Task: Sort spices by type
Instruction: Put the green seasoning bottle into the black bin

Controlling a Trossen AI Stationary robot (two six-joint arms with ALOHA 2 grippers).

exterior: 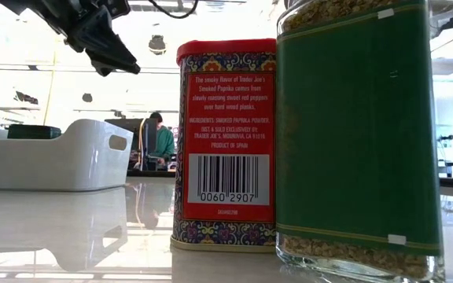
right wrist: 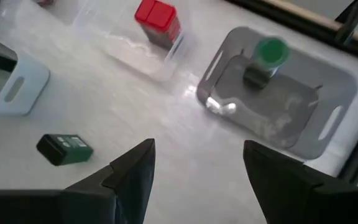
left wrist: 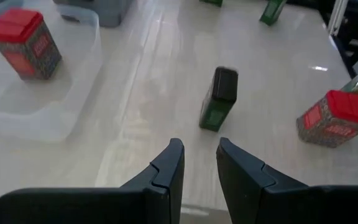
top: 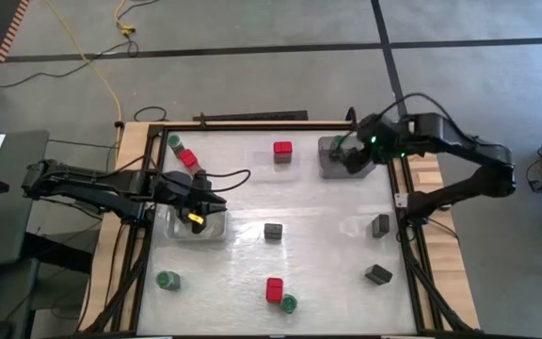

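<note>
Three square red-lidded tins [left wrist: 25, 42], glossy tabletop [left wrist: 154, 81].

Overhead, table-level close behind red tin [exterior: 225, 141], two wrist-mounted.

Readable print: only on the red tin [exterior: 225, 141] in the low view.
Its back label reads "The smoky flavor of Trader Joe's Smoked Paprika comes from slowly roasting sweet red peppers over hard wood planks," then "INGREDIENTS: SMOKED PAPRIKA POWDER," "DIST & SOLD EXCLUSIVELY BY: TRADER JOE'S, MONROVIA, CA 91016," "PRODUCT OF SPAIN," and a barcode numbered 0060 2907.
</note>
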